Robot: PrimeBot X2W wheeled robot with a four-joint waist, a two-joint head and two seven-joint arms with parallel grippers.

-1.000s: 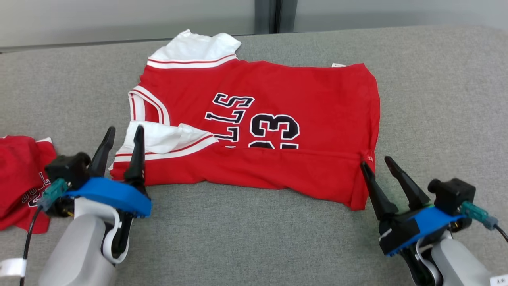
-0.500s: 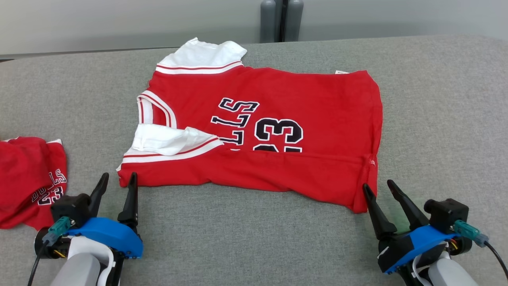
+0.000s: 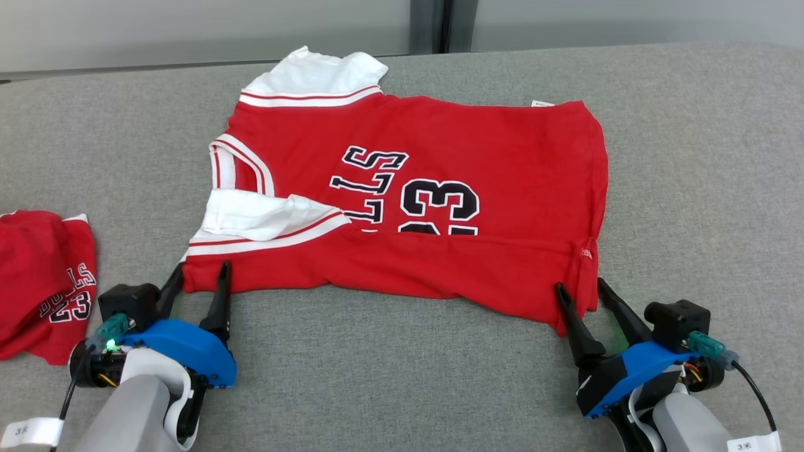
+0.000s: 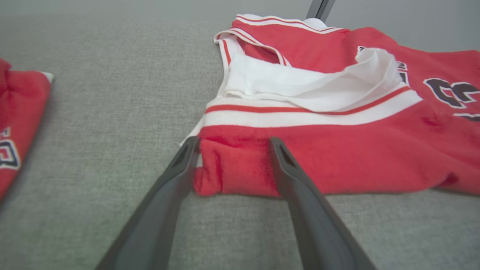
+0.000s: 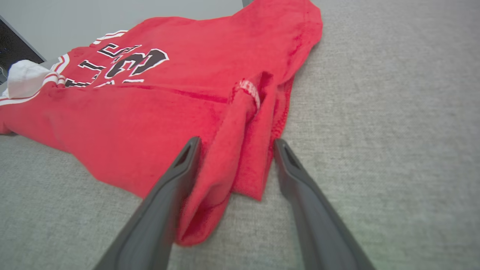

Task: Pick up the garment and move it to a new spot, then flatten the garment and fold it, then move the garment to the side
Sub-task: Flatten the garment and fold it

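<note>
The garment (image 3: 502, 144), a red jersey with white sleeves, lies in the middle of the grey bench (image 3: 402, 376). Its long axis runs across the head view, with the collar and sleeves toward the left of the frame and the hem toward the right. Its near strip appears already turned up over the lower part of the printed number, so the edge closest to the robot is a thick, doubled one. The left gripper (image 3: 201, 270) sits low at the lower left with its fingers spread wide. In the left wrist view the near-left corner of that doubled edge lies between the two fingers, not pinched. The right gripper (image 3: 580, 285), at the lower right, is equally wide and straddles the near-right corner, where a hem flap stands up between its fingers. Each arm has its own corner directly ahead of its fingertips, so neither is nearer. The coming move likely turns on both closing at once on the two ends of this near edge. A second red garment (image 3: 44, 282) rests well apart at the left edge.
</note>
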